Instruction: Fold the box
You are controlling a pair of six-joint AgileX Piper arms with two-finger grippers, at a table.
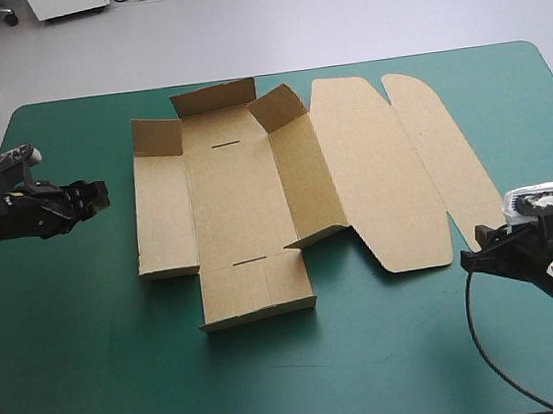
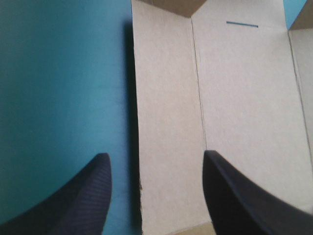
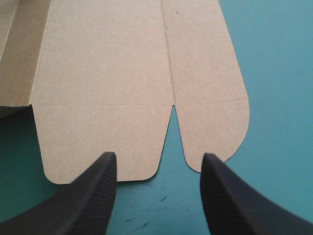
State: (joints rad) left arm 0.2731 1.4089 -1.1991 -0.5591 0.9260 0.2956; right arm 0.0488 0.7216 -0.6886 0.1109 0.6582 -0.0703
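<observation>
Because it is only a thin cut sheet of brown board, the box (image 1: 228,212) looks light and stiff, and I think it will bend only along its pressed lines. It lies in the middle of the worktop with the teal-green cover (image 1: 391,353). It is partly made: the left and right walls are lifted a bit, small flaps at the far end stand up, and the lid lies flat to the right. The black left fingers (image 2: 88,196) are apart, close to the left wall's outer edge but not touching it. The black right fingers (image 3: 230,196) are apart too, just short of the lid's two rounded flaps. Smooth board like this may slide on the cover when pushed. A good place to hold looks like a thin free edge, such as a wall's top, pinched from both sides.
</observation>
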